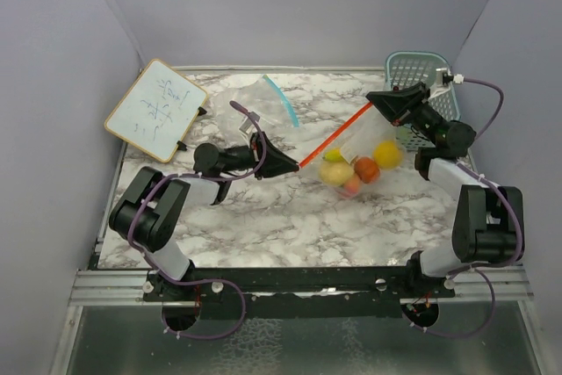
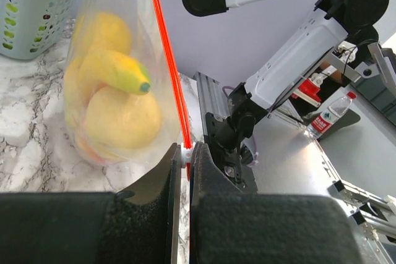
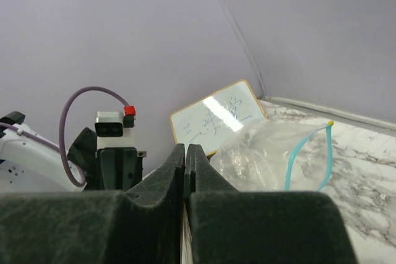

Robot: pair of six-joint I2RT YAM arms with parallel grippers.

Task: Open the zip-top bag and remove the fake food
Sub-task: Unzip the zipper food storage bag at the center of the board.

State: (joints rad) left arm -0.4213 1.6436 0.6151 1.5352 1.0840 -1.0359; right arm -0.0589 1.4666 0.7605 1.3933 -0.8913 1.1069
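fake food (image 1: 358, 167): sitting low in the zip-top bag (image 1: 356, 140), right of centre in the top view; round, shiny, hard-looking.
red zip strip (image 1: 334, 138): stretching slantwise above the food, lower left to upper right.
left gripper (image 1: 291, 164): pinching the strip's lower-left end tight.
right gripper (image 1: 378, 101): clenching the upper-right end.
bag skin: thin, clear, floppy.

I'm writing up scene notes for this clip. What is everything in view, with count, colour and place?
zip-top bag: one, clear with red zip strip, stretched between the grippers
fake food: at least four, yellow, red-orange, peach, inside that bag
second bag: one, clear with blue strip, back middle
whiteboard: one, white, back left
basket: one, pale teal, back right
table: one, white marble, underneath
water bottle: one, clear, red label, off the table
left gripper: one, black, shut on the strip
right gripper: one, black, shut on strip's far end
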